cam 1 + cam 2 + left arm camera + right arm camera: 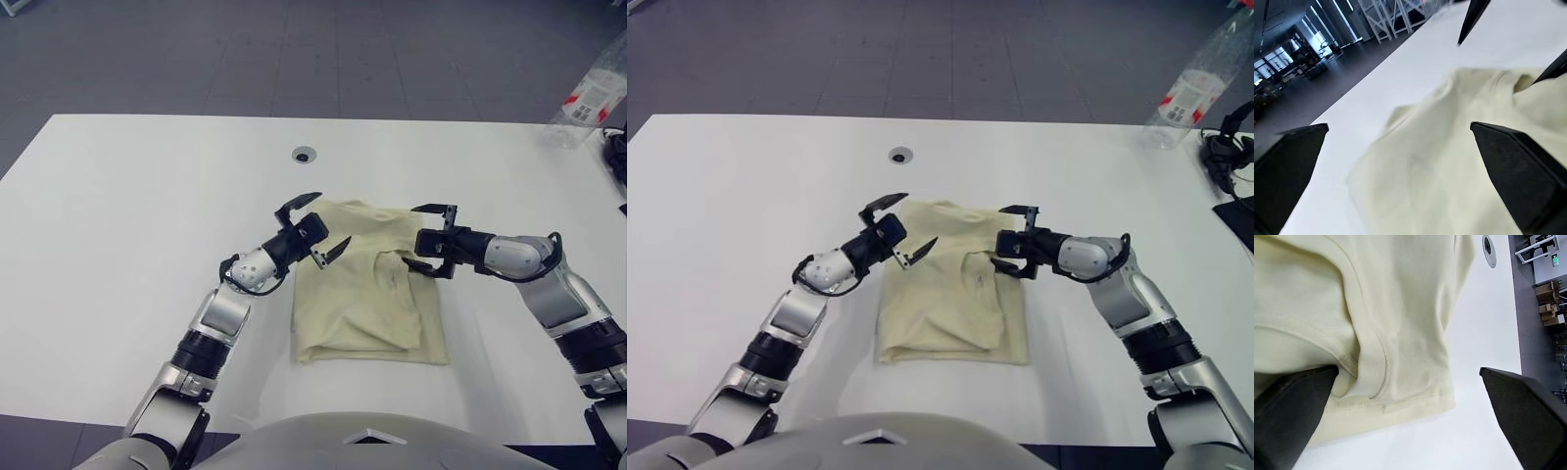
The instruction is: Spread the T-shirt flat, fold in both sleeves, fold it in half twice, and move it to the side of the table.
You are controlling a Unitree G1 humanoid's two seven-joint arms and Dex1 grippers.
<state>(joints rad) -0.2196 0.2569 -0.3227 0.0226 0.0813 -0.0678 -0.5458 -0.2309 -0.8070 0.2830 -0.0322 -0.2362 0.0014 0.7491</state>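
Observation:
A pale yellow T-shirt (367, 294) lies folded into a narrow rectangle at the middle of the white table (118, 215), its collar end toward the far side. My left gripper (312, 227) hovers open over the shirt's far left corner, nothing between its fingers. My right gripper (431, 238) stands open at the shirt's far right edge, one finger low against the cloth near the collar (1371, 367). The left wrist view looks over the shirt (1449, 161) between its two dark fingertips (1518, 171).
A round cable hole (305, 154) sits in the table beyond the shirt. A clear plastic bottle (588, 98) stands at the far right corner, with black cables (1225, 157) beside it. Bare table spreads wide on the left and right of the shirt.

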